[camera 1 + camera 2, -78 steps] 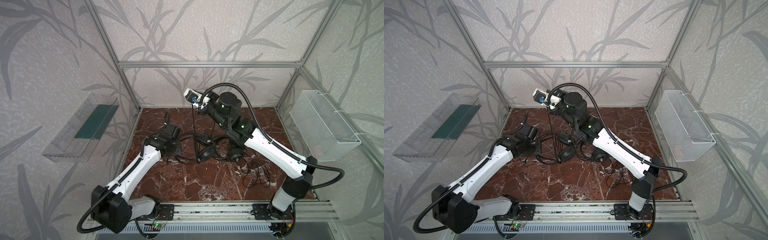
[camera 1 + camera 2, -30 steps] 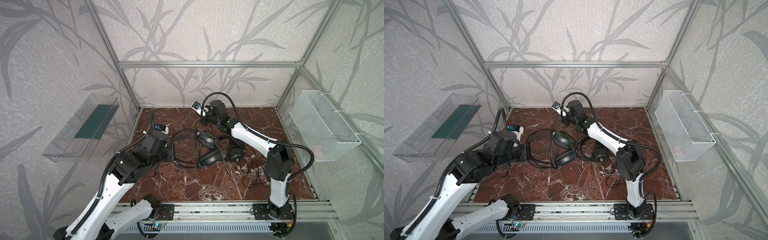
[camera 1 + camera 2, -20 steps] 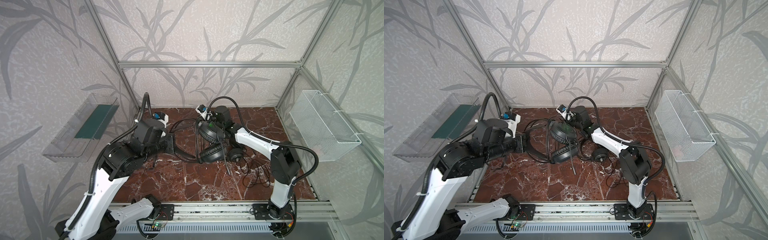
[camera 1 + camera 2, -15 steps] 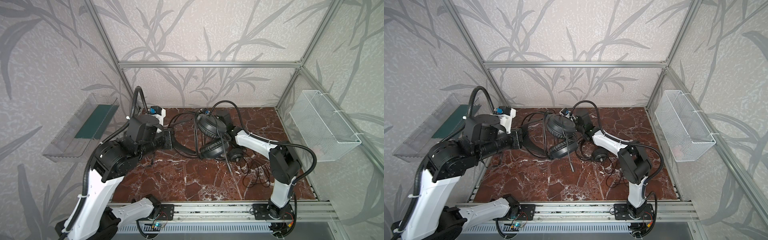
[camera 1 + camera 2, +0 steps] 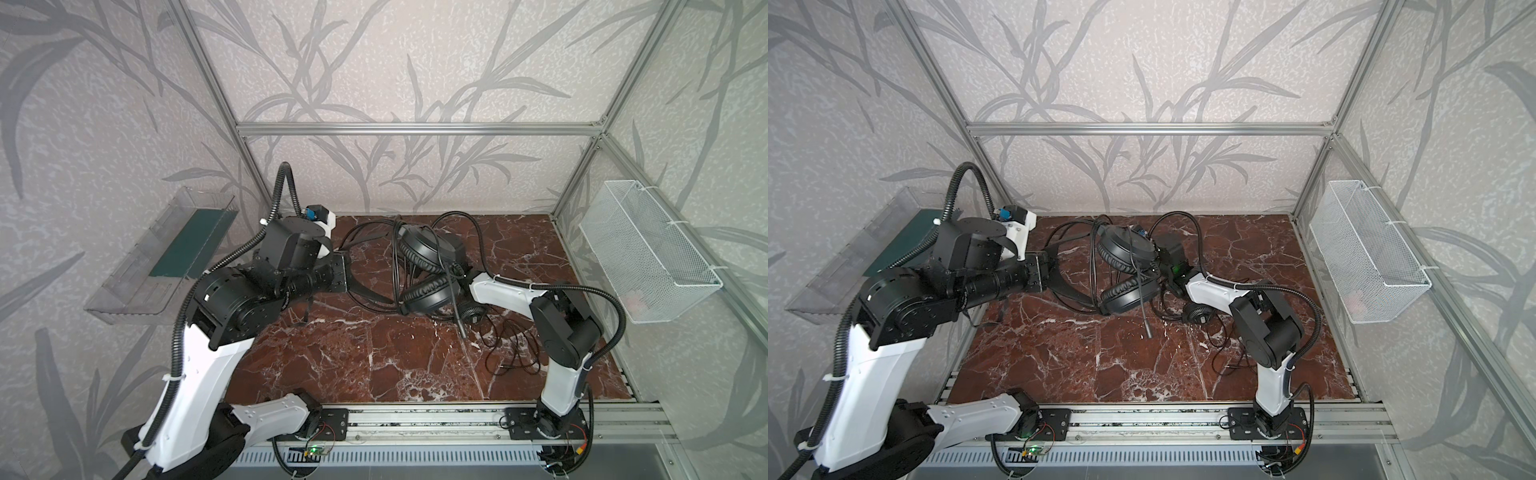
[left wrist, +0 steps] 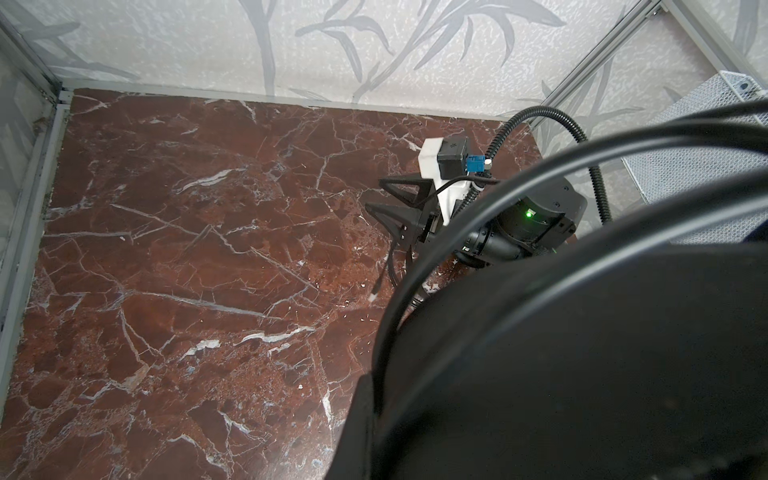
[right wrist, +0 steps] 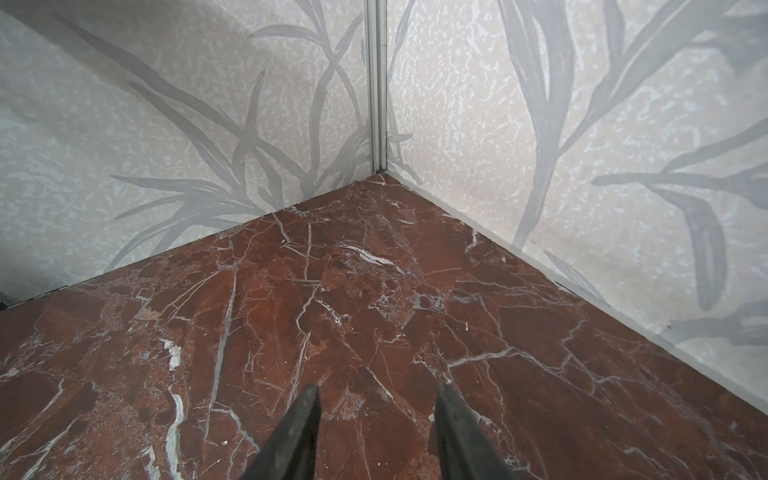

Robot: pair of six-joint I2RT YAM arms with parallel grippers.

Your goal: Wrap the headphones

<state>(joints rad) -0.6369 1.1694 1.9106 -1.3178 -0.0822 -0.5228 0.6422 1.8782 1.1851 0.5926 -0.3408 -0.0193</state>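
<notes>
the clear tray [image 5: 137, 286] holds a green sheet [image 5: 191, 241]; the wire basket [image 5: 648, 257] something pale. since a second ago the left gripper [image 5: 347, 268], clamped on the headphones [image 5: 424, 270] headband, lifted them; the right gripper [image 7: 376, 399] has parted, empty.

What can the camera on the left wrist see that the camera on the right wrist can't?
Only the left wrist view shows the right gripper from outside, jaws apart, and a headset's black headband and cable looming close. Only the right wrist view shows the empty gap between the right gripper's fingertips. Both share the red marble table and leaf-patterned walls.
</notes>
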